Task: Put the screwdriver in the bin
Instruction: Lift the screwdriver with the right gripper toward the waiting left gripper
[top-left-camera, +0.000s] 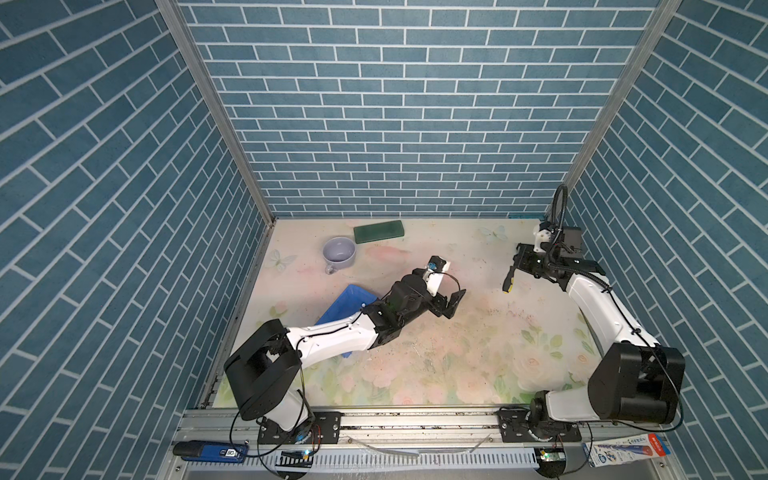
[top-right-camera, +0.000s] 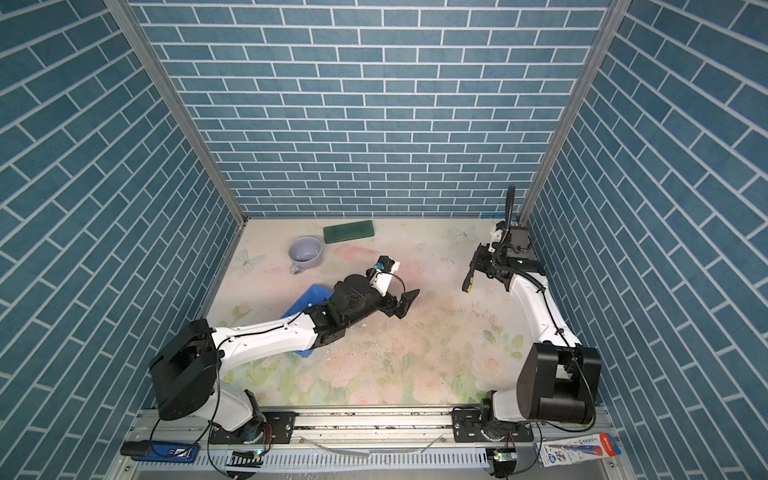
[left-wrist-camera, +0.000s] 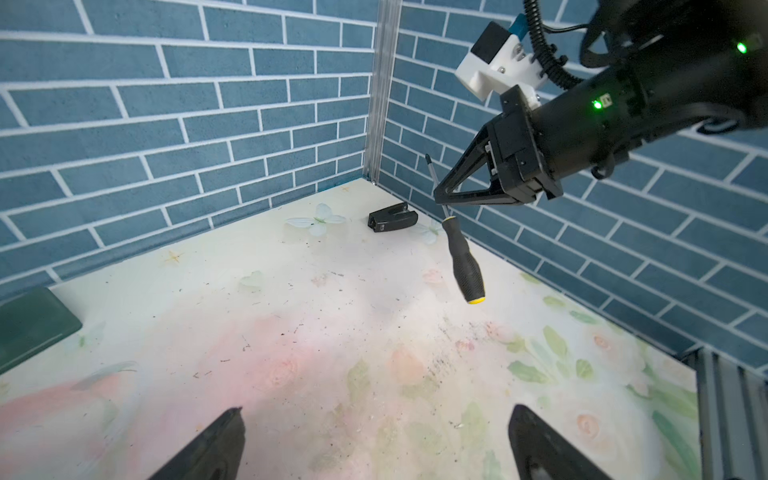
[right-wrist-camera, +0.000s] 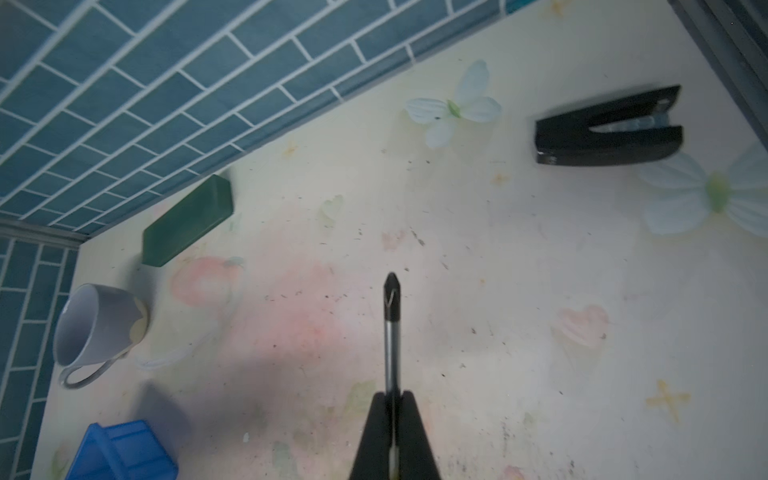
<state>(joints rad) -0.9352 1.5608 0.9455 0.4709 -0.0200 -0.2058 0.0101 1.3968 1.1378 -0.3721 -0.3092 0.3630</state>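
While the table (top-left-camera: 457, 353) spreads wide under both my arms, the job stands about halfway by my reckoning: the pick-up is done, the carry and the drop are left; my left arm (top-left-camera: 332, 336) lies right across the bin (top-left-camera: 349, 301) in both top views, hiding much of its floor, and the part that shows is bare; my left pincer (left-wrist-camera: 376, 415) reaches just past the bin toward the middle, released, jaws wide, nothing between them; my right pincer (left-wrist-camera: 440, 197) hangs well apart from the bin, across the table from it, clenched on the thin shaft of the screwdriver (left-wrist-camera: 461, 257), which dangles handle down, yellow butt lowest, clear of the table. Around: the green block (top-left-camera: 378, 232) lies beyond the bin by the back wall; the lavender cup (top-left-camera: 340, 250) stands between that block and the bin; the black stapler (left-wrist-camera: 392, 217) lies farthest from the bin, in the back corner beyond my right pincer. None of those three crosses the line from screwdriver to bin, I judge; my own left arm does, so it ought to draw off the bin before I lower the tool.
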